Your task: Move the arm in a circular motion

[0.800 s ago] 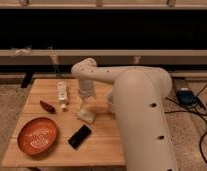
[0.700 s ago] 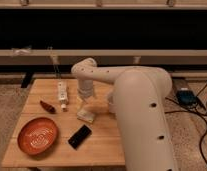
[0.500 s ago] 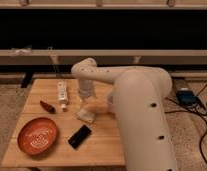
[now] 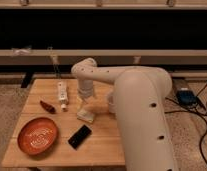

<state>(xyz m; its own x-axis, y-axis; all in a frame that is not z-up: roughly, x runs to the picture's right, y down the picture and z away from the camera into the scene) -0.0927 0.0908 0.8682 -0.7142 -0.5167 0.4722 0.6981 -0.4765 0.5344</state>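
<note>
The cream-white arm fills the right of the camera view, its thick segment reaching left to a rounded elbow over the wooden table. From the elbow it drops to the narrow pale gripper, which hangs just above a small pale object near the table's middle.
On the table lie an orange bowl at the front left, a black phone, a small red-brown object and a white bottle-like item. Cables and a blue device lie on the floor at the right. A dark shelf runs behind.
</note>
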